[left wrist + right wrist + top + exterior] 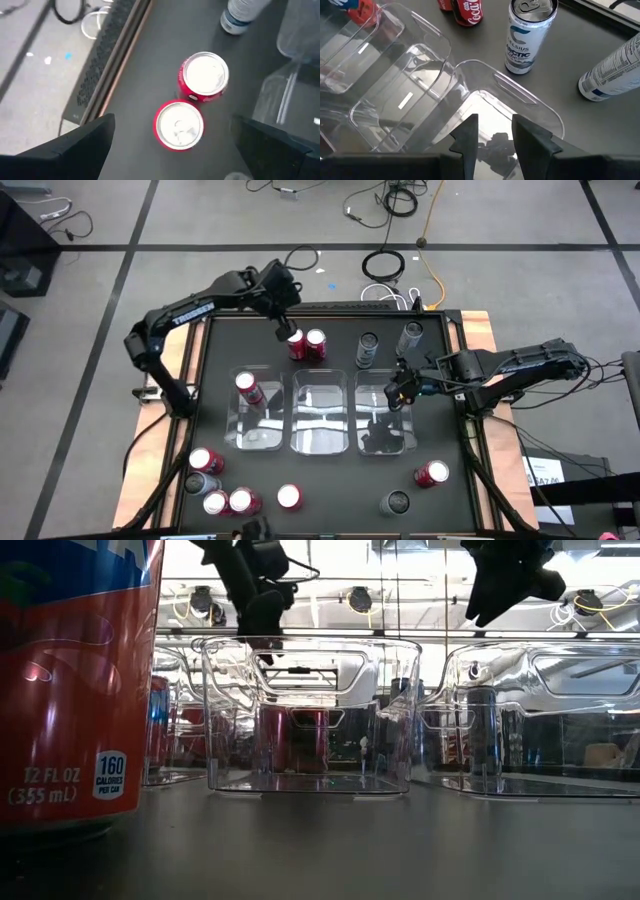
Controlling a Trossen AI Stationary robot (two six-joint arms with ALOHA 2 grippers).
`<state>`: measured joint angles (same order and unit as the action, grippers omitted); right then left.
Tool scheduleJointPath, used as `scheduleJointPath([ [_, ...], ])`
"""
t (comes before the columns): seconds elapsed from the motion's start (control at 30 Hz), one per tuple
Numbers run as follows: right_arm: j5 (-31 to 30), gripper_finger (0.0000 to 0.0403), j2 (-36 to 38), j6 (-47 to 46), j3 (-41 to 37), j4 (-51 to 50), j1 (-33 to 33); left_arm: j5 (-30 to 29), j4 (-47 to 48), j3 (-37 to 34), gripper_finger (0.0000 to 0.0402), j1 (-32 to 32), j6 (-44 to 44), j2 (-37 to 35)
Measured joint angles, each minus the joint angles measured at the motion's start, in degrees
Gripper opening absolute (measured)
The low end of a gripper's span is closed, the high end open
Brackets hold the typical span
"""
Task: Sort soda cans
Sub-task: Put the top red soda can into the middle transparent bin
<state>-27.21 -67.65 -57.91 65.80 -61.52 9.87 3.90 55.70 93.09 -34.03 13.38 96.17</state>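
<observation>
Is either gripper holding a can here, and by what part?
Neither. Left gripper hangs open above a red can; right gripper is empty over the right bin.

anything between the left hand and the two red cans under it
Nothing: the left wrist view shows the open left hand directly over the two red cans, bare tabletop around.

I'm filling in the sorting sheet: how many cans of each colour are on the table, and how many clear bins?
Red cans: 8
Grey or silver cans: 4
Clear bins: 3
Total: 12 cans, 15 things with the bins.
</observation>
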Motion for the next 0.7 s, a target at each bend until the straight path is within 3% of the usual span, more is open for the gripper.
scheduleJointPath([
  [0.33,-1.5,0.011,0.0,-3.2,0.0,0.0,0.0,4.3,8.0,2.7,0.0398,-1.3,6.6,6.8],
  [0.7,-3.1,0.011,0.0,-4.9,0.0,0.0,0.0,6.7,7.9,2.7,0.0398,-1.2,10.0,10.7],
])
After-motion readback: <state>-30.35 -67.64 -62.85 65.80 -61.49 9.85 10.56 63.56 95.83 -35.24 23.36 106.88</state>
